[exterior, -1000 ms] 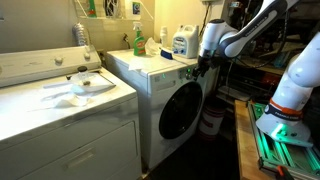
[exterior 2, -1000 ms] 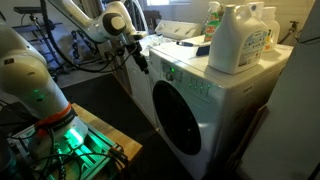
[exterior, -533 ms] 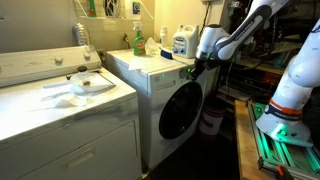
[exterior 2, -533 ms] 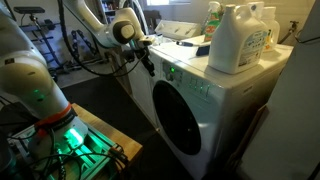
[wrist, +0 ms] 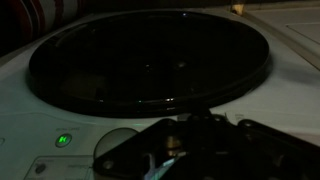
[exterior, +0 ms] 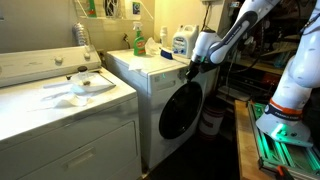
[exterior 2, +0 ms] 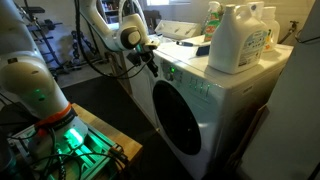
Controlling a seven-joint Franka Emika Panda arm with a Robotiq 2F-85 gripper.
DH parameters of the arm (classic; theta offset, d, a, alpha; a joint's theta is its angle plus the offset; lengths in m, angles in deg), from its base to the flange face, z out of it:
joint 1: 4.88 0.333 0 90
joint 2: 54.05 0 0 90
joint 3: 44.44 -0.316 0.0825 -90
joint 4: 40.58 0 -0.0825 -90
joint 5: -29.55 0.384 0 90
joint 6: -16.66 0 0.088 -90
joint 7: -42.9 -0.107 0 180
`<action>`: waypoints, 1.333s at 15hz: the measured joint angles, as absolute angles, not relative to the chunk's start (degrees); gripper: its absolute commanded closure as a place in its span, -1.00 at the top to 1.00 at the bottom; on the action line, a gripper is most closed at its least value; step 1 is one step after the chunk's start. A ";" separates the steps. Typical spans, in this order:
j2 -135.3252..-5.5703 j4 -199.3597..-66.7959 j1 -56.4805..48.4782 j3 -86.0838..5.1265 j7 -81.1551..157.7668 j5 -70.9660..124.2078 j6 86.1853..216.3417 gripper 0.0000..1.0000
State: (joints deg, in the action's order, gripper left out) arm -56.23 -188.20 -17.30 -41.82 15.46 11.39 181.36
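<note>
A white front-loading washer (exterior: 150,90) (exterior 2: 225,105) has a dark round door (exterior: 180,108) (exterior 2: 185,125) (wrist: 150,60). In both exterior views my gripper (exterior: 192,70) (exterior 2: 153,62) hangs at the top corner of the washer's front, by the control panel (exterior 2: 186,78), pointing at it. Its jaws are shut with nothing between them. In the wrist view the gripper (wrist: 193,125) is a dark shape low in the picture, just over the white panel. A small green light (wrist: 63,140) and a pale round button (wrist: 118,146) sit beside it. Whether the tips touch the panel is not clear.
A large detergent jug (exterior 2: 240,40) (exterior: 182,42) and a green bottle (exterior: 138,40) stand on the washer's top. A second white machine (exterior: 60,110) with a cloth (exterior: 85,85) on its lid stands alongside. A white bucket (exterior: 210,122) is on the floor by the arm's base (exterior: 285,105).
The jaws have gone from open to shut. The arm has moved the gripper closer to the washer's upper front corner.
</note>
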 measured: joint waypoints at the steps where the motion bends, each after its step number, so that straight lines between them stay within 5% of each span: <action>1: -57.06 -187.60 -16.72 -41.31 15.46 11.50 181.80 -1.00; 20: -63.63 -182.74 -13.32 -36.39 6.18 0.53 188.03 -1.00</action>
State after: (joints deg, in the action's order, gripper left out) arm -63.63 -182.74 -13.32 -36.39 6.18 0.53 188.03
